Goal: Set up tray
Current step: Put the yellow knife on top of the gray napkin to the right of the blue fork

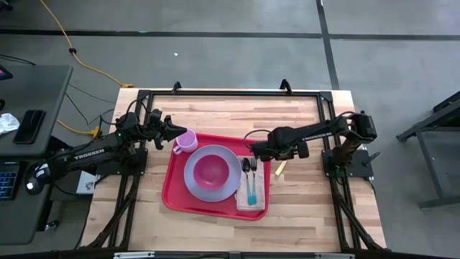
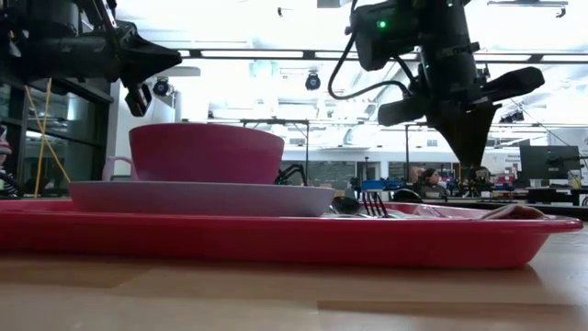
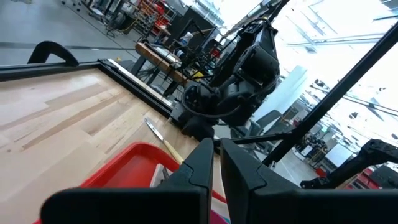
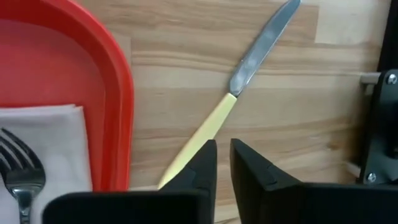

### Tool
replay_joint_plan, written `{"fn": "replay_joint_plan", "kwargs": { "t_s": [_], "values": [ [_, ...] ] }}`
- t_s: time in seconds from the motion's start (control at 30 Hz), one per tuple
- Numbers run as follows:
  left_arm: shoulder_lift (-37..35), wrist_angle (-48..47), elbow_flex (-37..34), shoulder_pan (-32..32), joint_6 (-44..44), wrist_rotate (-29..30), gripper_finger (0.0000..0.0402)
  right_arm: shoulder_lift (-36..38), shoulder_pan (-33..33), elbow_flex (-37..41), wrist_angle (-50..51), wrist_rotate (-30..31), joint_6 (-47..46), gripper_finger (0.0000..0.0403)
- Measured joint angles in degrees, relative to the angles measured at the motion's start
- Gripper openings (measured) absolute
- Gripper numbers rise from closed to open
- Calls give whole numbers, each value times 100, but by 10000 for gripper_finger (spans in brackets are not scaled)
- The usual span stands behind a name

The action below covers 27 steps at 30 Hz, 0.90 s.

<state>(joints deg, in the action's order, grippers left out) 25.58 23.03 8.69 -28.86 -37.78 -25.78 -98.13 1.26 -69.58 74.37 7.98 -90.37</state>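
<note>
Right gripper (image 4: 222, 163) hovers over the yellow-handled knife (image 4: 233, 98) beside the tray (image 4: 118, 93), fingers nearly together, grasping nothing. Left gripper (image 1: 170, 130) hangs near the pink cup (image 1: 187, 141), slightly open and empty.

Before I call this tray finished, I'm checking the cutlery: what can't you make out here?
- Knife: handle end hidden behind the right tool, right wrist view.
- Napkin: partly covered by fork and spoon, high view.
- Cup: hidden behind bowl, low view.
- Tray: cut off by the left tool, left wrist view.
</note>
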Motion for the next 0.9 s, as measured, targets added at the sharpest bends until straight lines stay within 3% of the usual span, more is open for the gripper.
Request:
{"fn": "replay_joint_plan", "kwargs": {
  "t_s": [0.17, 0.4, 0.9],
  "values": [
    [0, 0, 0, 2, 54, 0, 62, 0, -100, 43, 28, -108, -206, 58],
    [1, -2, 0, 0, 210, 60, 62, 0, -176, 520, -244, -705, -920, 104],
    [0, -7, 0, 0, 306, 256, 62, 0, -660, 1364, -1460, -683, -1127, 115]
  ]
}}
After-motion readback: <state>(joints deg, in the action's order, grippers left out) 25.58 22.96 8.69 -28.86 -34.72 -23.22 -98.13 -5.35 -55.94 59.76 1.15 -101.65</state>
